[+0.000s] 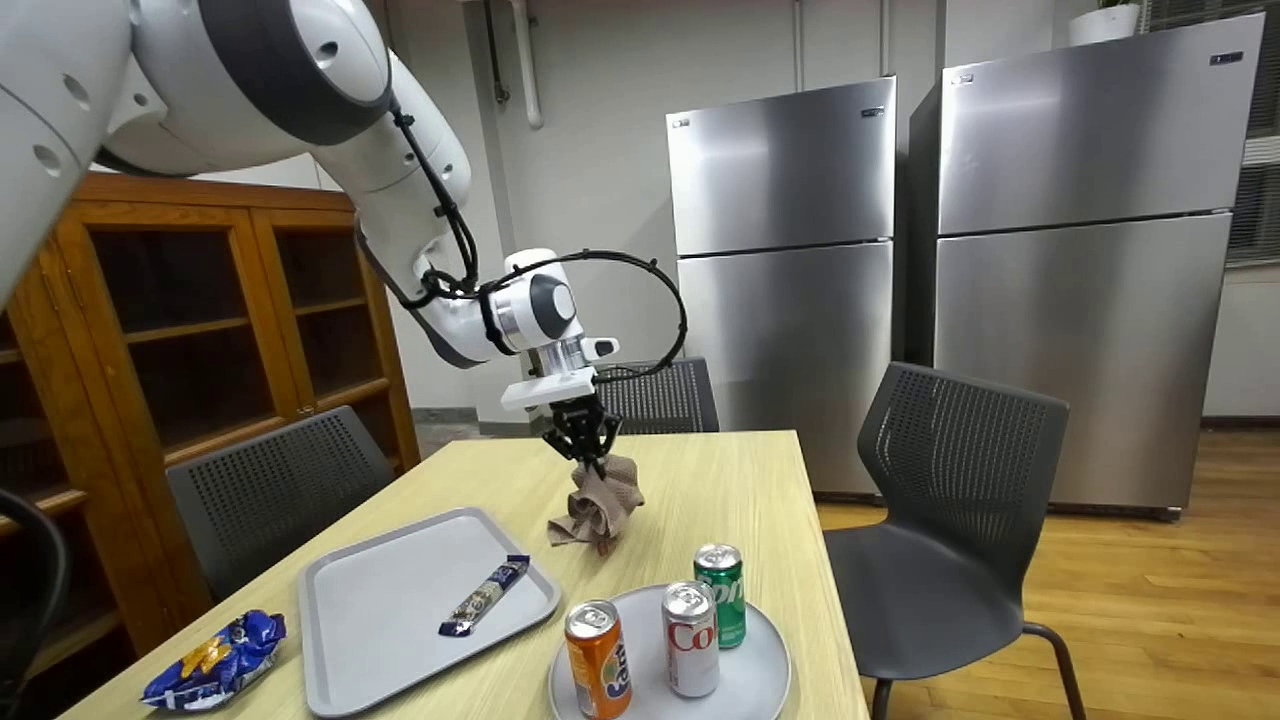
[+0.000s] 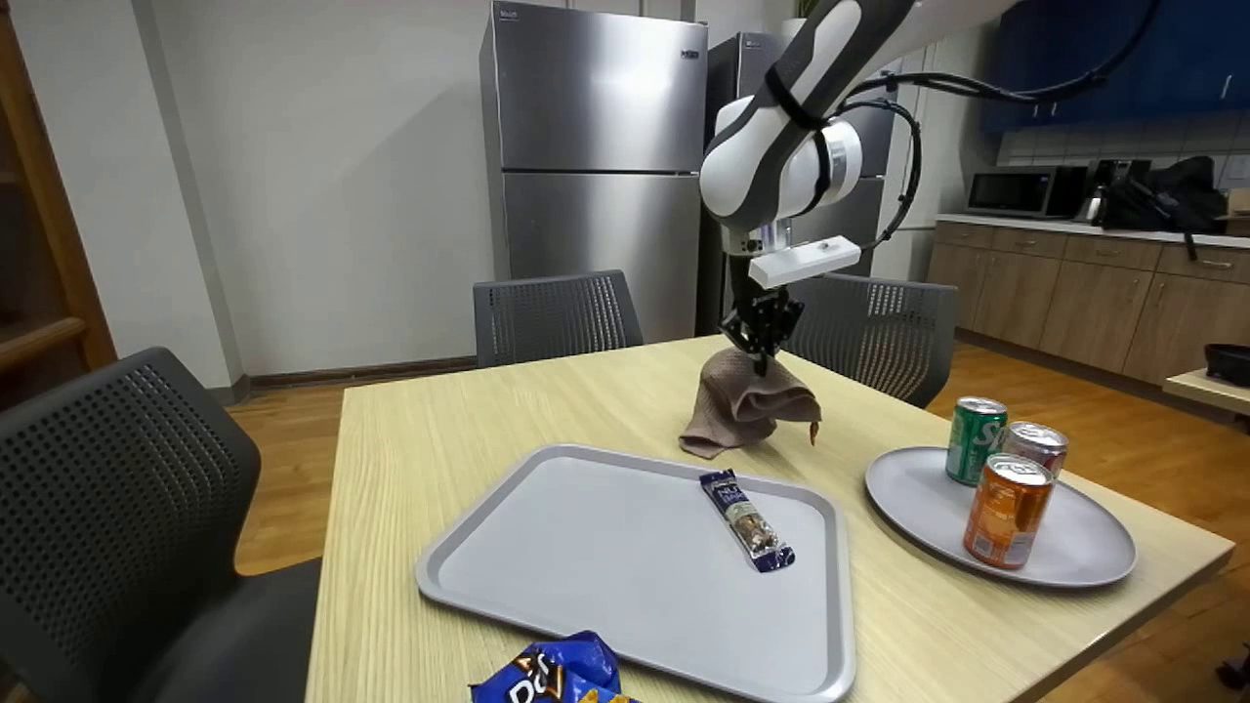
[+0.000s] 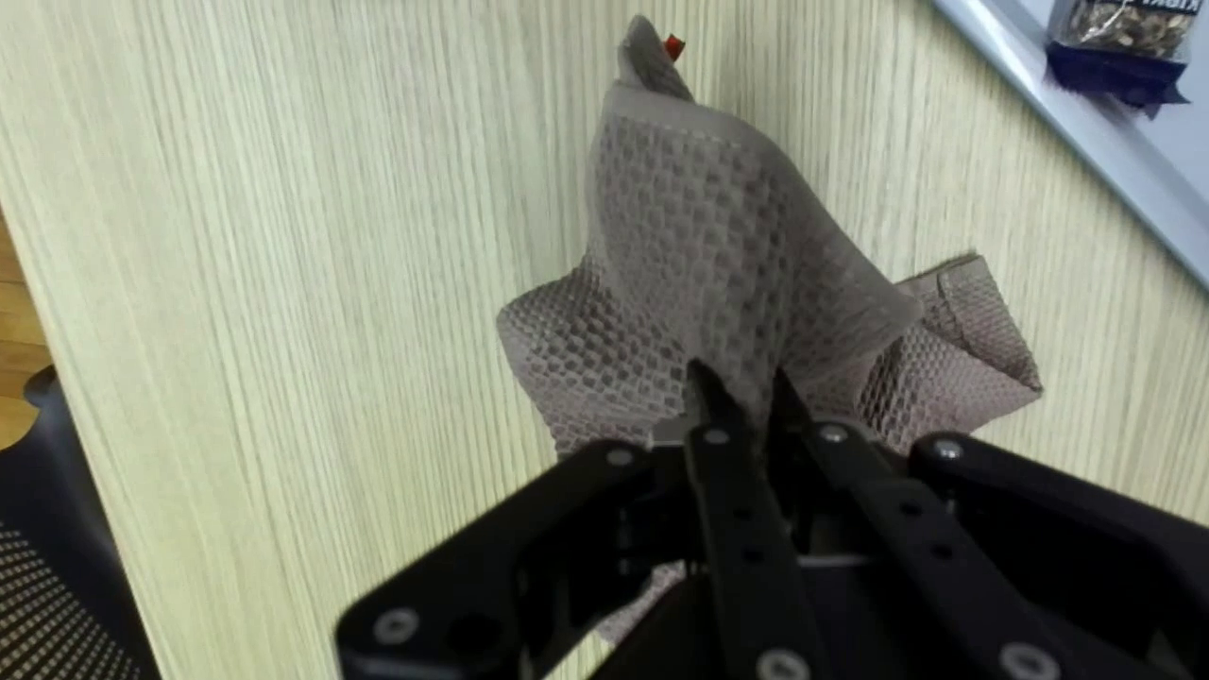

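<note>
"Where's the cloth (image 3: 694, 217)?"
"Pinched in the gripper (image 3: 740, 385), low over the table (image 2: 439, 420) near the tray (image 2: 605, 557)."
"Handling it well?"
"A firm pinch and slow, level motion should prevent slipping or snagging."

Cannot identify the red tip (image 3: 673, 47) beside the cloth (image 3: 694, 208), wrist view's upper centre, or see the whole bar (image 3: 1129, 38), cropped upper right.
</note>
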### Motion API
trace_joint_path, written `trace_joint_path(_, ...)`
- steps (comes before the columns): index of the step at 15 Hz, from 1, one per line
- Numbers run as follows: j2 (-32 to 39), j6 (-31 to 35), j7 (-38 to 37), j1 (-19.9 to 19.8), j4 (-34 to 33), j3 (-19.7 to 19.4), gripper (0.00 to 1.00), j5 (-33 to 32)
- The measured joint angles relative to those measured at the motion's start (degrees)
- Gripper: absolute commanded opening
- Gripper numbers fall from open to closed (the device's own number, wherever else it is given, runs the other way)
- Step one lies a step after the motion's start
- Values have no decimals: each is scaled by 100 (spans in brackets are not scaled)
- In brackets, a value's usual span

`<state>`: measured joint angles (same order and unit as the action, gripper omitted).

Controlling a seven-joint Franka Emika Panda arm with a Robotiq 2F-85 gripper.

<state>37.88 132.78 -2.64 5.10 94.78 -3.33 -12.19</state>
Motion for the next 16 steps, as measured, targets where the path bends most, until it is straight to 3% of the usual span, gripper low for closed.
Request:
trace_joint_path(1,52,7,45,-28,-9,3,3,30)
trace_joint_path(2,108,15,96,-55,-22,13,35,66)
trace_joint_path(4,216,20,206,-96,-40,56,43,147)
trace_joint_path(11,229,32,545,-77,-36,457,96,182)
trace_joint_path(16,-29,32,588,12,93,660,100,200)
